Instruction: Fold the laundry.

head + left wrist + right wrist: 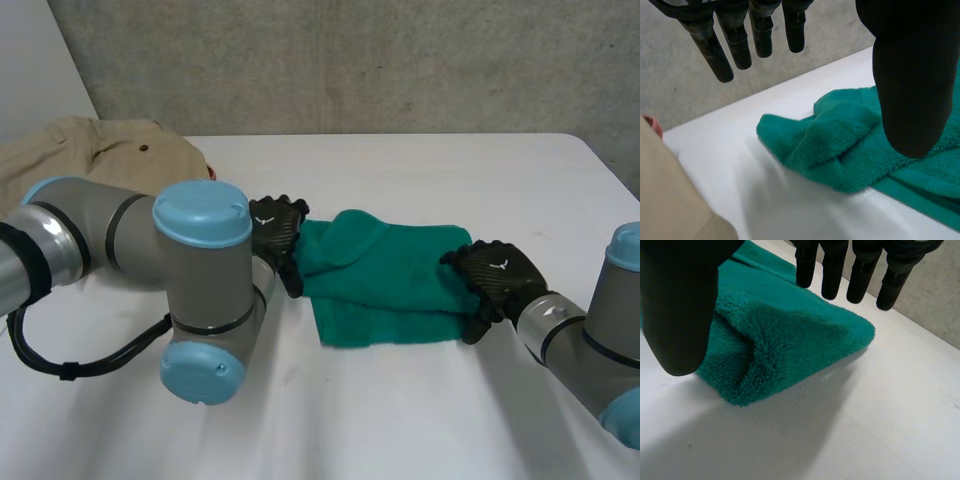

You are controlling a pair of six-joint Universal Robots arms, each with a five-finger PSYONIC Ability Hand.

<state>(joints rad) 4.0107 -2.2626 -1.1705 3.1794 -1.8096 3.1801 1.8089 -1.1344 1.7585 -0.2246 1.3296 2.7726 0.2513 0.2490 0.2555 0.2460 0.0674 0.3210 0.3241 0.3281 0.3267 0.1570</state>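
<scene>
Grey left arm (200, 290) with light-blue caps reaches over the smooth white table (400, 410) to a thick, fluffy green terry towel (385, 285). The towel lies mid-table, roughly folded, with one corner flap turned over. The black left hand (275, 228) is at its left edge and the black right hand (500, 275) at its right edge. Both have straight fingers and grip nothing. A crumpled beige woven garment (100, 155) lies behind the left arm.

We see what looks like a robotics lab, not a home: a plain white table (420, 170) set against a bare grey concrete wall (400, 60), with the left arm (110, 240) and right arm (600, 330) of a machine reaching over it.
</scene>
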